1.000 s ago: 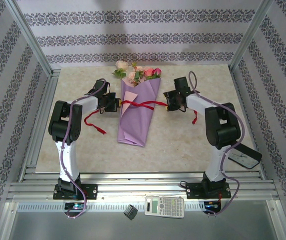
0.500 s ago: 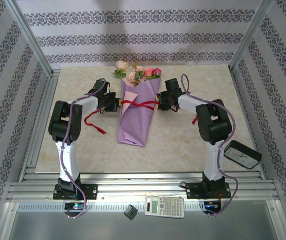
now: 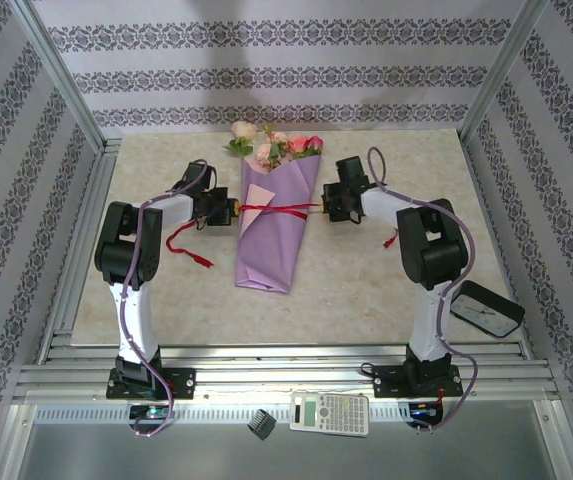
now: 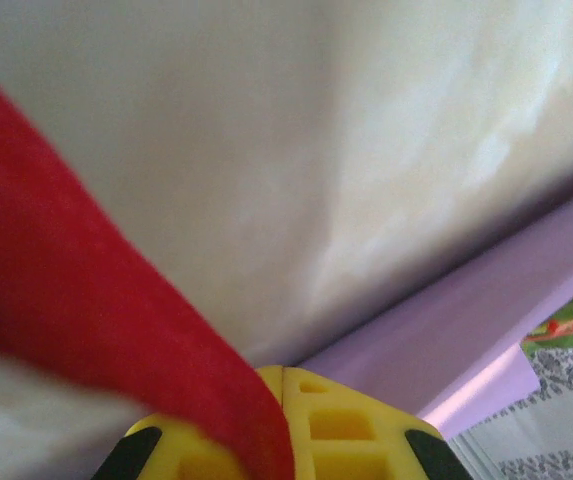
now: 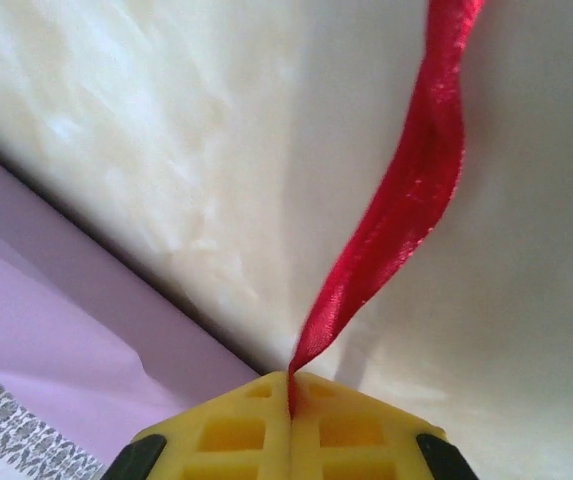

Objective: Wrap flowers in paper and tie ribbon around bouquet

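The left claw (image 4: 282,380) and right claw (image 5: 289,383) each pinch an end of the ribbon (image 3: 278,208), jaws pressed together. The bouquet (image 3: 271,245) lies between them. The ribbon looks light, limp and slippery, so hold it close to the ends. The paper (image 4: 466,330) likely crumples easily.

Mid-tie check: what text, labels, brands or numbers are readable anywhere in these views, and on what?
No text can be read in any view.
calculator: key and display markings too small to read.
clock: dial marks too small and blurred to read.
paper and ribbon: no print visible.
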